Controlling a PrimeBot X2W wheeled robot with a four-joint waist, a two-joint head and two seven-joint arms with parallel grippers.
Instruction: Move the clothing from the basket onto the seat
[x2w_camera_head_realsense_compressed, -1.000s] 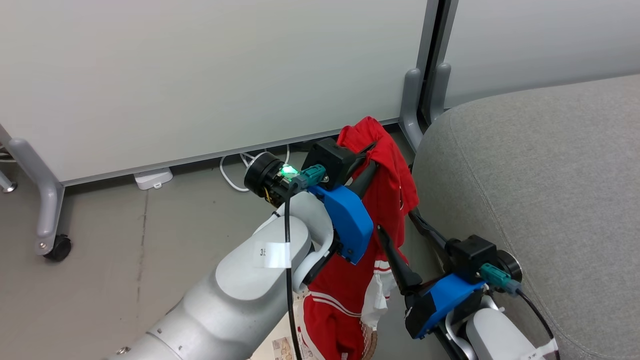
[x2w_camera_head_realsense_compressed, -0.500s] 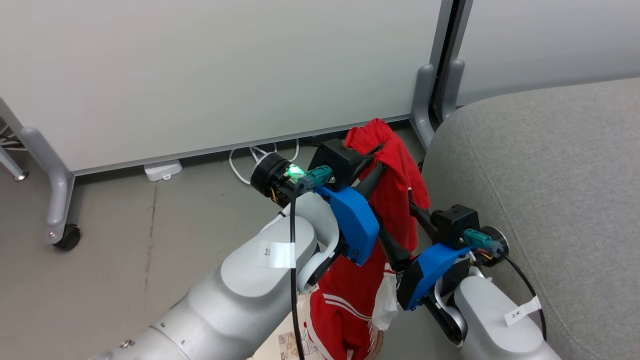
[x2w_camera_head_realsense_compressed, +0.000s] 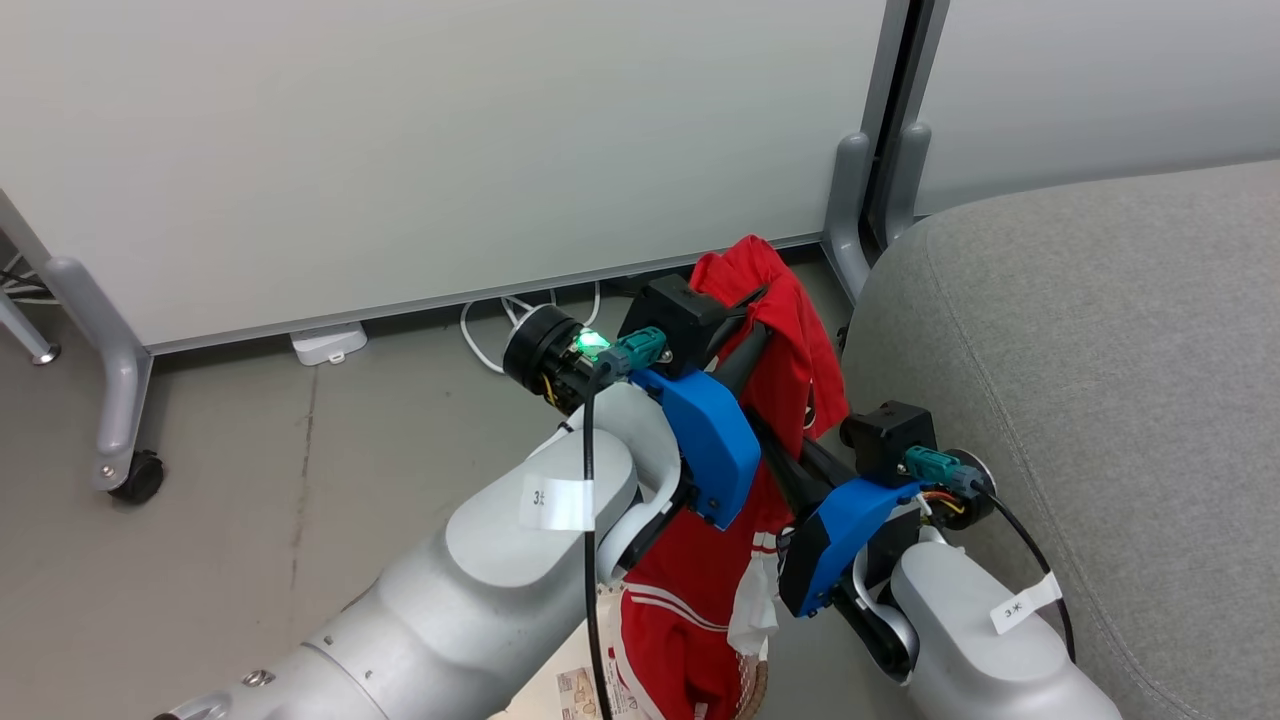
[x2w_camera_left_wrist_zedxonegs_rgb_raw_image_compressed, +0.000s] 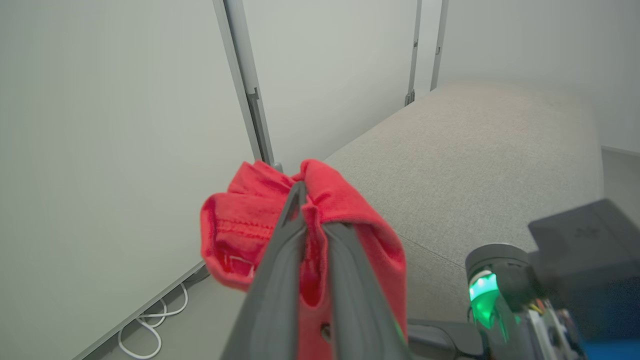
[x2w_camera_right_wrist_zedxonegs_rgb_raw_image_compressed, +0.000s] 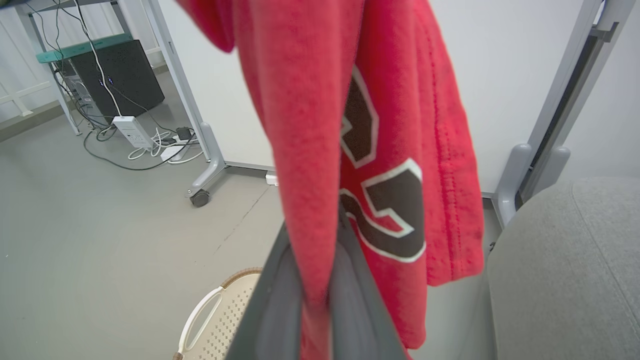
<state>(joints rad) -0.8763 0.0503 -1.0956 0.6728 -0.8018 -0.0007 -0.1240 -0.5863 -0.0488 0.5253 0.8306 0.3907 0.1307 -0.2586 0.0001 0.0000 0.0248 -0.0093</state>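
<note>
A red garment (x2w_camera_head_realsense_compressed: 790, 350) with white stripes hangs from my left gripper (x2w_camera_head_realsense_compressed: 762, 308), which is shut on its bunched top (x2w_camera_left_wrist_zedxonegs_rgb_raw_image_compressed: 250, 225) beside the grey seat (x2w_camera_head_realsense_compressed: 1100, 350). The left gripper (x2w_camera_left_wrist_zedxonegs_rgb_raw_image_compressed: 307, 205) pinches the fabric between its fingertips. Lower down, my right gripper (x2w_camera_head_realsense_compressed: 790, 450) is shut on the same hanging cloth; in the right wrist view the right gripper (x2w_camera_right_wrist_zedxonegs_rgb_raw_image_compressed: 316, 235) clamps a fold next to dark white-edged lettering (x2w_camera_right_wrist_zedxonegs_rgb_raw_image_compressed: 385, 210). The cloth's lower end (x2w_camera_head_realsense_compressed: 680, 620) reaches down to the basket (x2w_camera_right_wrist_zedxonegs_rgb_raw_image_compressed: 215, 320), whose cream perforated wall and white handle show below.
White partition panels on grey wheeled legs (x2w_camera_head_realsense_compressed: 110, 400) stand behind, with white cables (x2w_camera_head_realsense_compressed: 500, 320) and a power block (x2w_camera_head_realsense_compressed: 328, 343) on the floor. The seat (x2w_camera_left_wrist_zedxonegs_rgb_raw_image_compressed: 475, 150) runs away to the right. A computer case (x2w_camera_right_wrist_zedxonegs_rgb_raw_image_compressed: 125, 75) and cables sit far left.
My right gripper has moved left to the hanging garment, and its fingers have come together on it. The left gripper has kept its hold. The head view shifted slightly.
</note>
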